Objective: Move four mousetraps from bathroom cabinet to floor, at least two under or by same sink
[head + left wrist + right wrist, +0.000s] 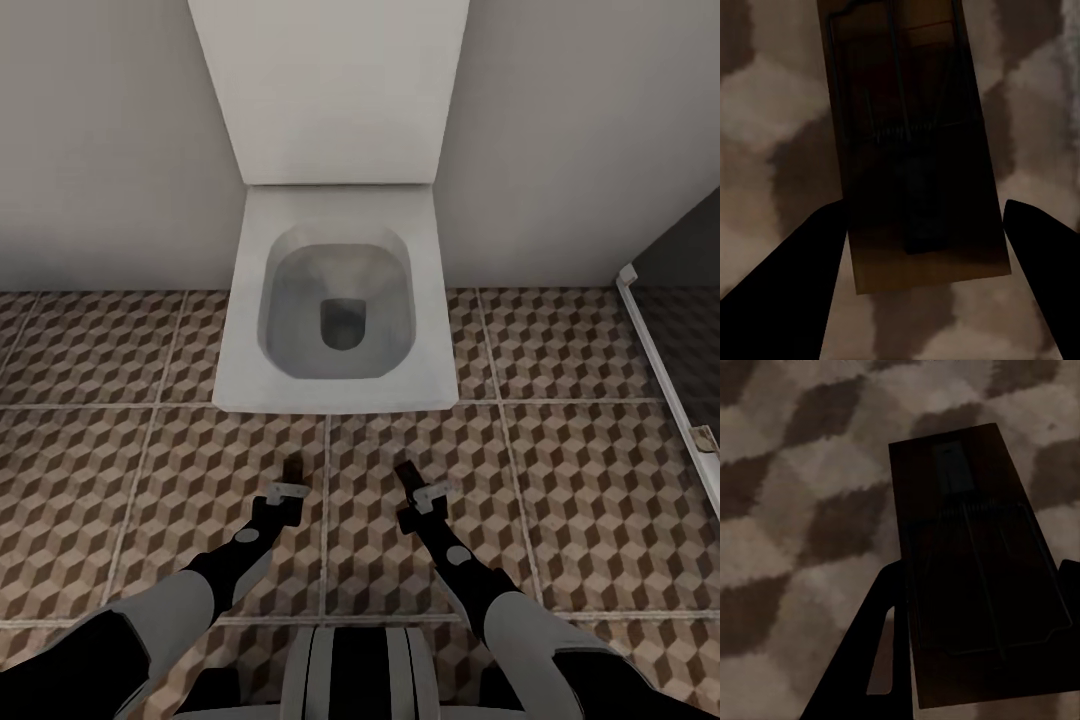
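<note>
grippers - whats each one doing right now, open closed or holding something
Left gripper: shut on a mousetrap.
Right gripper: shut on another mousetrap.

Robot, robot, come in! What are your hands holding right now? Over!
Left gripper shut on a mousetrap. Right gripper shut on another mousetrap. Both over the bathroom floor. Toilet straight ahead.

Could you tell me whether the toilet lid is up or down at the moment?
Up: the toilet bowl lies open to view, with its lid raised against the wall.
</note>
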Robot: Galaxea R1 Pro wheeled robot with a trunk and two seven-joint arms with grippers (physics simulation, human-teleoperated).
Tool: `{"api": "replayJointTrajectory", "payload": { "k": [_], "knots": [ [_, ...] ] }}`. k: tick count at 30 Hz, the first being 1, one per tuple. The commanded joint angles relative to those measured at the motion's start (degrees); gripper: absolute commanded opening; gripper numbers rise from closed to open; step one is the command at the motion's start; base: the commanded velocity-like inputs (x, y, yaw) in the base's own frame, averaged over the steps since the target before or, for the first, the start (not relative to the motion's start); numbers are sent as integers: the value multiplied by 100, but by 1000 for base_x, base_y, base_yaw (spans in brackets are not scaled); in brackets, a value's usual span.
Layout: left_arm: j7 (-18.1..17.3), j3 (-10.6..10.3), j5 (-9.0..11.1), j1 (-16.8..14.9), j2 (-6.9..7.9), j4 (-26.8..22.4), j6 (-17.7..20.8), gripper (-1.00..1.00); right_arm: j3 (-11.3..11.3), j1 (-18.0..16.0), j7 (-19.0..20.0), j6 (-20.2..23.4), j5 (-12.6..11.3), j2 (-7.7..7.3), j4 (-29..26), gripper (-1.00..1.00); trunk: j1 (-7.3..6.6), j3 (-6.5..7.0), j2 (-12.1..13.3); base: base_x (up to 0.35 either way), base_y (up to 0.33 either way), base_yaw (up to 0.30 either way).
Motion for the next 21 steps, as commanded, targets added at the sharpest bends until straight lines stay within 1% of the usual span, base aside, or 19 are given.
{"api": "replayJointTrajectory", "payload": {
  "k": [1,8,18,21],
  "knots": [
    [36,-50,24,-3,0,2,-19,-100,-27,-1,16,-20,29,2,4,-100,-1,-2,-1,23,20,0],
    [36,-48,24,-3,0,4,-19,-100,-31,-2,19,-23,29,1,4,-100,-1,-2,-1,72,65,0],
    [38,-49,24,-2,0,4,-18,-100,-34,-2,24,-23,29,1,4,-100,-1,-2,-1,9,6,0],
    [36,-48,24,0,0,10,-11,-100,-33,0,24,-31,29,1,4,-100,-1,-2,-1,143,0,0]
  ]
}}
